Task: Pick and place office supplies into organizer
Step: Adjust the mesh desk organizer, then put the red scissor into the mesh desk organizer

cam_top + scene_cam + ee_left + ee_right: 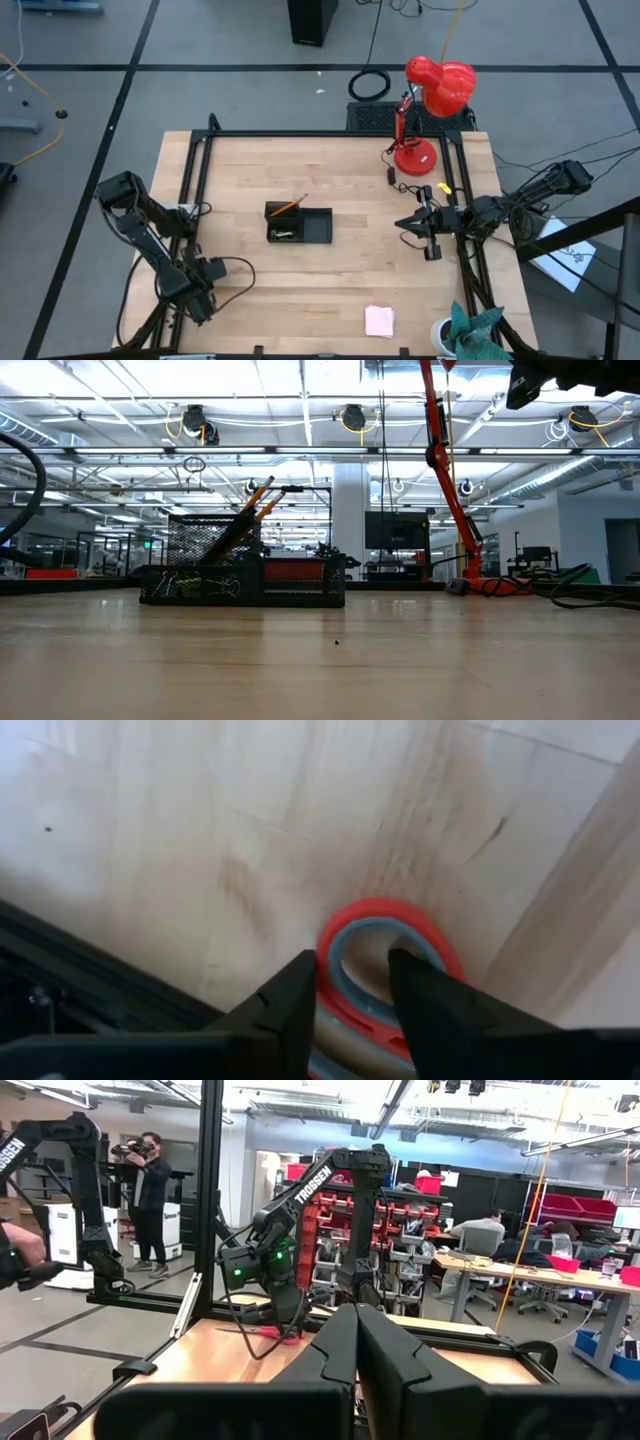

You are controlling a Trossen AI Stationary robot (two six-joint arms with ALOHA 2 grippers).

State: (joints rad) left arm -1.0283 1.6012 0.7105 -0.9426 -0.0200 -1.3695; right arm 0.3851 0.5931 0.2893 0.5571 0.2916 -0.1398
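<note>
The black organizer (pixel 300 225) stands at mid-table; an orange pencil (pixel 288 206) leans out of its taller compartment, and small pieces lie in it. In the low view the organizer (pixel 245 578) shows as a mesh tray. The pink note pad (pixel 380 320) lies flat near the table's near edge. My left gripper (pixel 200 283) is low over the table's near-left part, closing on the red-handled scissors (pixel 390 920). The scissors (pixel 262 1333) also show in the right wrist view, below the left arm. My right gripper (pixel 410 222) hovers shut right of the organizer, touching nothing. My left gripper (pixel 350 960) does not yet hold the scissors; a red handle loop (pixel 325 945) is between the two fingers, which come from above, slanting down. The loop's far end sticks out past the fingertips over the wood. Whether the scissors rest on the table I cannot tell.
A red desk lamp (pixel 430 100) stands at the table's far right corner, with cables beside it. A black frame (pixel 200 150) runs along the table's edges. A cup with teal cloth (pixel 465 330) sits at the near right corner. A person (pixel 150 1190) stands beyond the table.
</note>
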